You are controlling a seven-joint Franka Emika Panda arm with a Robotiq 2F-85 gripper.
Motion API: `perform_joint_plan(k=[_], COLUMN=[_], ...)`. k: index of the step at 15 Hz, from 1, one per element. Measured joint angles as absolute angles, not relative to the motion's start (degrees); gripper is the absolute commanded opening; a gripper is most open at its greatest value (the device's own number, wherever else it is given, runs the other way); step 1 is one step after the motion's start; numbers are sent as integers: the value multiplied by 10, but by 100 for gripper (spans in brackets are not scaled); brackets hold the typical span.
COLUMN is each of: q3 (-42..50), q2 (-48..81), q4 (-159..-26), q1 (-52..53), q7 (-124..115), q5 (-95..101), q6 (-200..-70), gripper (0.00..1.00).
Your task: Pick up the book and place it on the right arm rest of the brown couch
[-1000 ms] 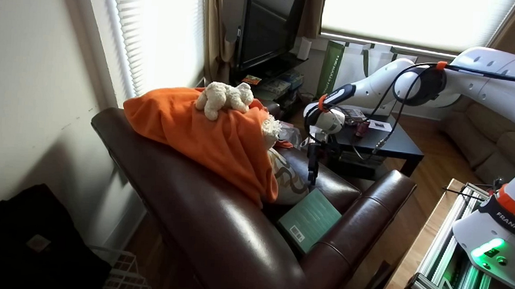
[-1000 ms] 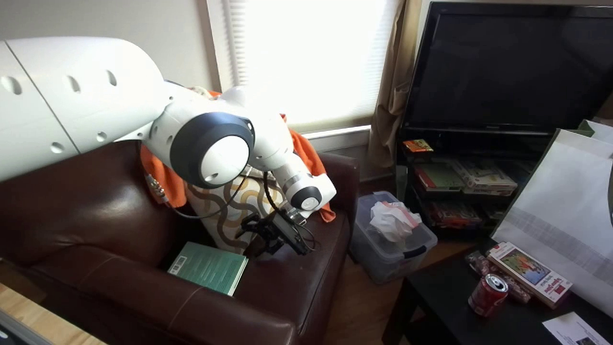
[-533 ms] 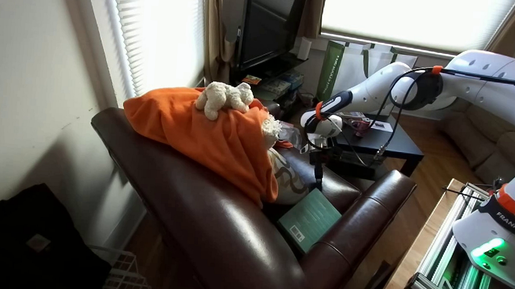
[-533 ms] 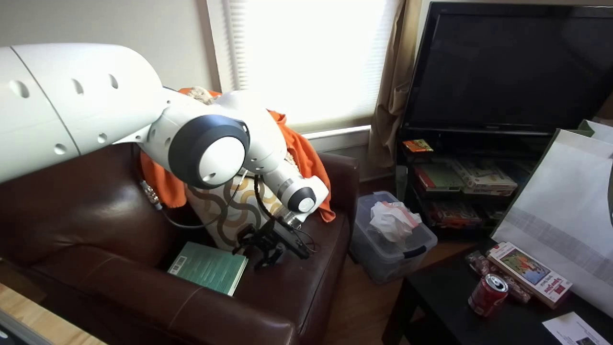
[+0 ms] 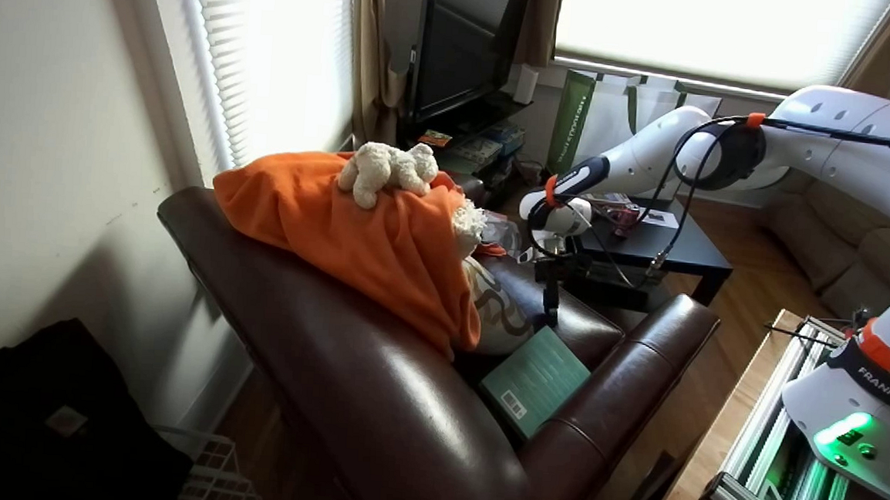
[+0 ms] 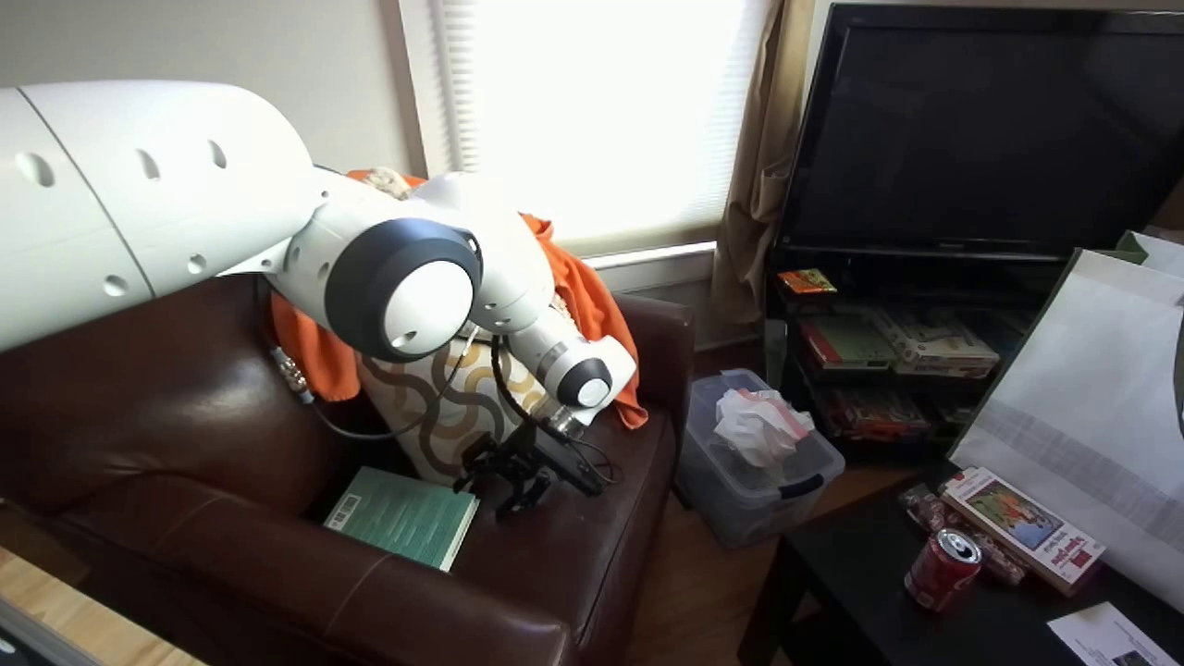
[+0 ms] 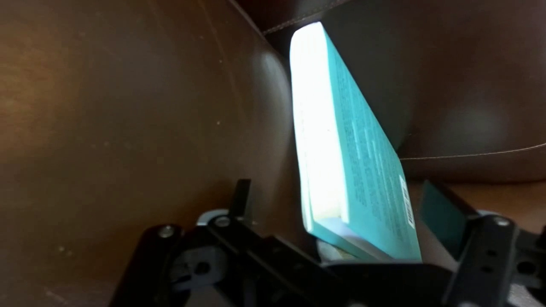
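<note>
brown couch (image 5: 376, 369) under teal book (image 5: 536, 383), right arm rest (image 5: 626, 389) just beside book, contact unclear; pincer (image 7: 340, 202) near book, jaws wide apart.

Daylight is pouring through a white pleated window blind (image 5: 286, 70), which is blowing out in both exterior views. Glare is streaking a glossy dark brown leather couch (image 5: 414, 379), while some rumpled black fabric (image 5: 40, 418) is lying in deep shadow. A green light (image 5: 845, 427) is glowing on the white robot base (image 5: 886, 425). In the wrist view, a teal-green rectangular book (image 7: 375, 170) is showing overexposed page edges.
</note>
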State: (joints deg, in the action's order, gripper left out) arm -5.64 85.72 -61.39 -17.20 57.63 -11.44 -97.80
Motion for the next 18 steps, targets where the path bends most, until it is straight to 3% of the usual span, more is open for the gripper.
perform_joint_plan(k=[11, 18], q3=[-104, -96], q2=[852, 849], q4=[-616, -592], q1=[-128, -31], q7=[722, 589], q5=[-105, -85], q6=[-1017, -961], gripper=[100, 100])
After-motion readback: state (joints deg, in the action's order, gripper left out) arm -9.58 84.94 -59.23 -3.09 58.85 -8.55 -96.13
